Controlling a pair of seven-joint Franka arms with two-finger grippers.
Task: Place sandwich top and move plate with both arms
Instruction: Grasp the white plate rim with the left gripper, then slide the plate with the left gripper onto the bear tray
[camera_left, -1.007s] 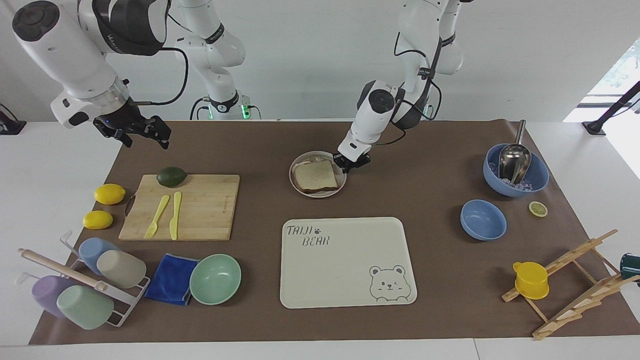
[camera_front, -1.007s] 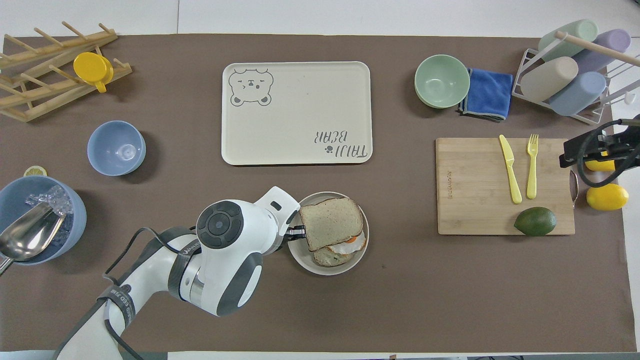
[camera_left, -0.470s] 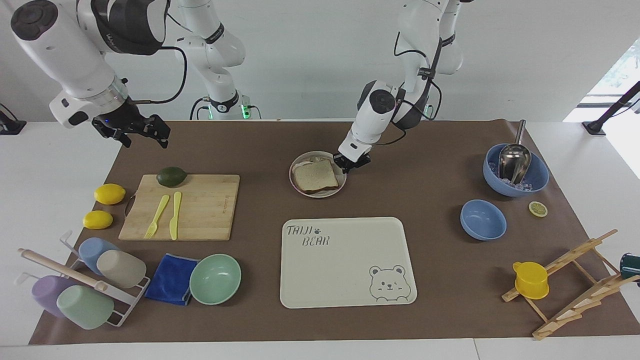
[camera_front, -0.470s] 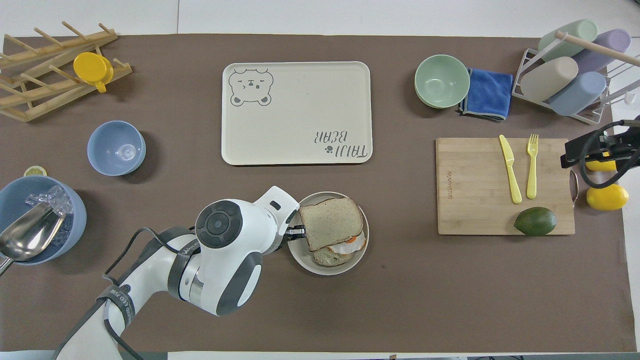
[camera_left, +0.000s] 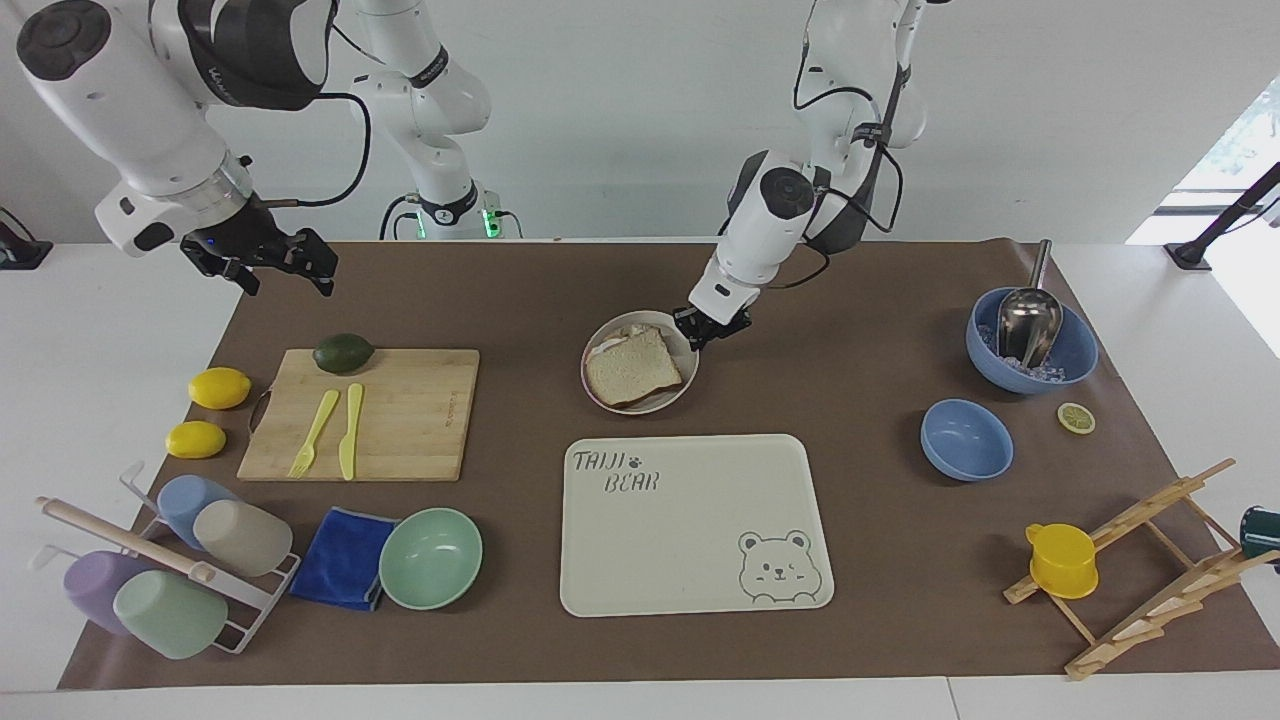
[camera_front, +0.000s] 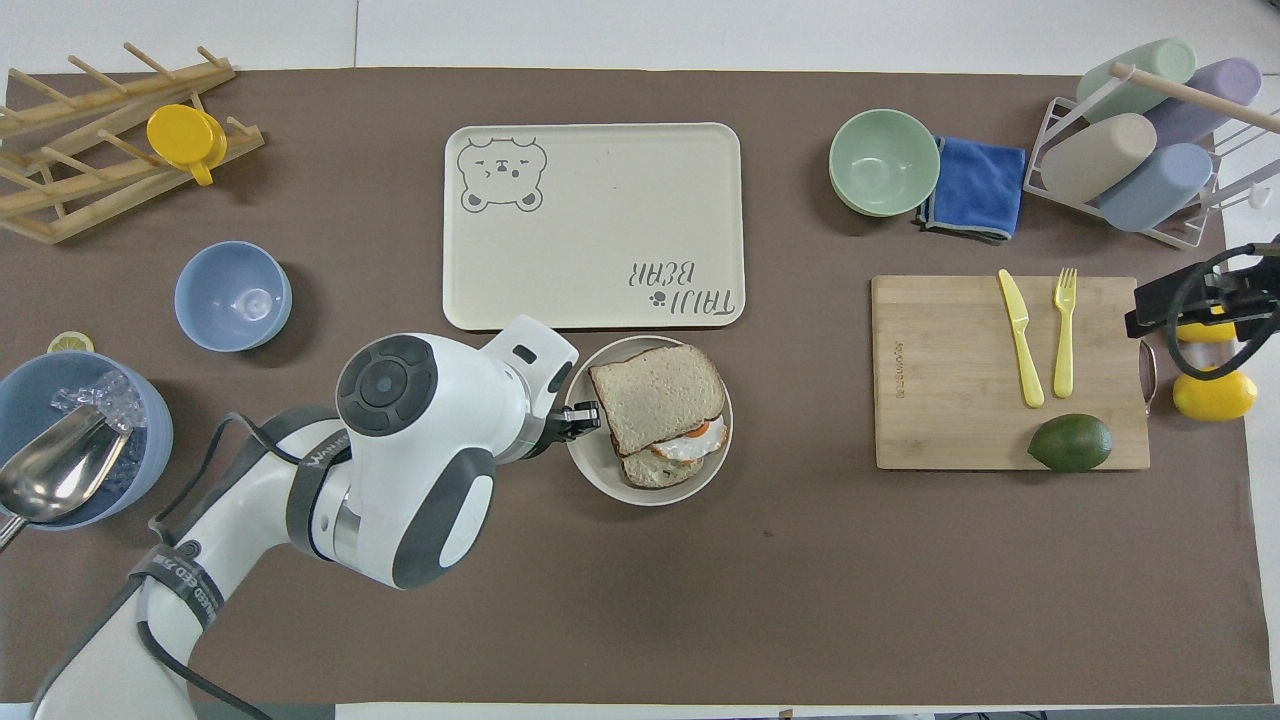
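Observation:
The sandwich top (camera_left: 633, 365) (camera_front: 657, 395), a speckled bread slice, lies askew on the fried-egg slice (camera_front: 690, 440) in the small round plate (camera_left: 640, 408) (camera_front: 600, 470). My left gripper (camera_left: 703, 330) (camera_front: 585, 415) is shut on the plate's rim at the left arm's side. The plate looks tilted and a little off the mat, close to the bear tray (camera_left: 690, 520) (camera_front: 590, 230). My right gripper (camera_left: 292, 285) hangs open and holds nothing, high over the mat's corner at the right arm's end, where that arm waits.
A cutting board (camera_left: 400, 420) carries a yellow fork, a knife and an avocado (camera_left: 343, 352), with two lemons (camera_left: 219, 387) beside it. A green bowl (camera_left: 430, 557), a blue cloth and a cup rack stand farther out. Two blue bowls (camera_left: 965, 438) and a wooden rack (camera_left: 1150, 570) are at the left arm's end.
My left gripper has carried the plate with the sandwich away from the robots, toward the bear tray, and the plate now tilts. The right arm has barely moved.

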